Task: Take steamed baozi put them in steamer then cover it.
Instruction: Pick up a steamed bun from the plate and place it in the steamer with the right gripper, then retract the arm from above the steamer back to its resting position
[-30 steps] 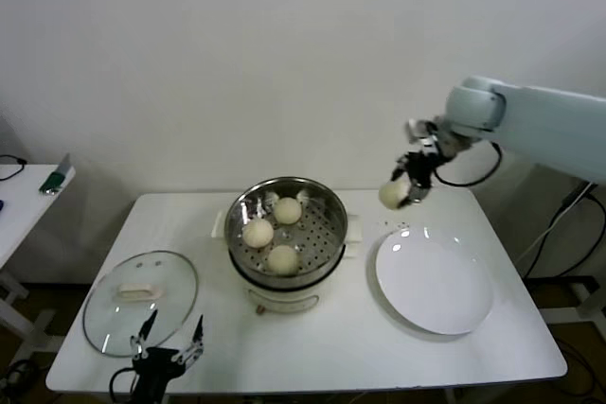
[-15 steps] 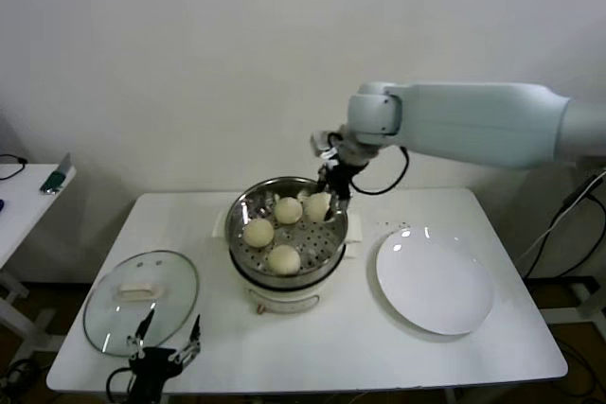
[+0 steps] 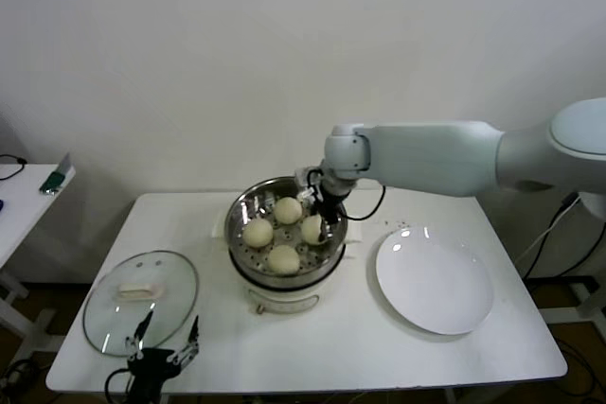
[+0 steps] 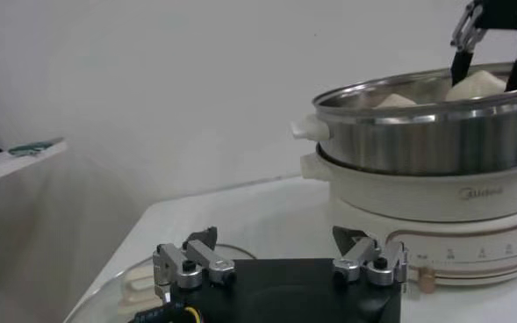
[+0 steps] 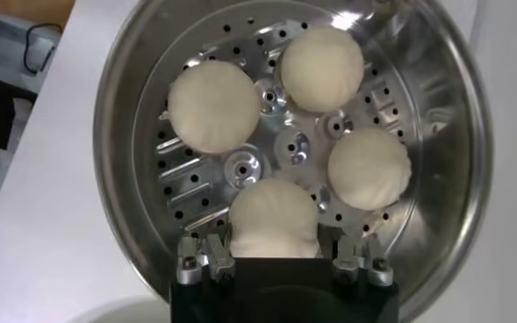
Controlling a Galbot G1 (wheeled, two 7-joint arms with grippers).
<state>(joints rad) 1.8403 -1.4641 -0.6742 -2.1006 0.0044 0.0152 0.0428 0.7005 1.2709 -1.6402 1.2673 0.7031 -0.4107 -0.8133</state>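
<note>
Currently, on my head camera, I list a white table (image 3: 360, 347) filling the lower half of the frame. At centre sits the steamer (image 3: 287, 198), a shiny steel basket on a cream pot base. Four buns lie inside it: one at the back (image 3: 287, 209), one at the left (image 3: 258, 232), one at the front (image 3: 283, 258), and one at the right (image 3: 312, 228).

Item, right gripper (image 3: 327, 219): it reaches in from the right of the frame and sits low inside the basket at its right side. My right wrist camera shows its fingers (image 5: 207, 254) part-way apart, one on each side of the nearest bun (image 5: 274, 219). They look pressed to its sides, though I cannot be fully sure of contact, as the gripper body hides the lowest part.

Item, lid (image 3: 140, 302): clear glass, cream bar handle, lying flat on the table at lower left, well apart from the steamer.

Item, plate (image 3: 435, 281): white, lying on the table right of centre, near the steamer.

Item, left gripper (image 3: 168, 352): at the bottom left edge of the frame, just beside the lid, fingers spread wide, nothing between them.
</note>
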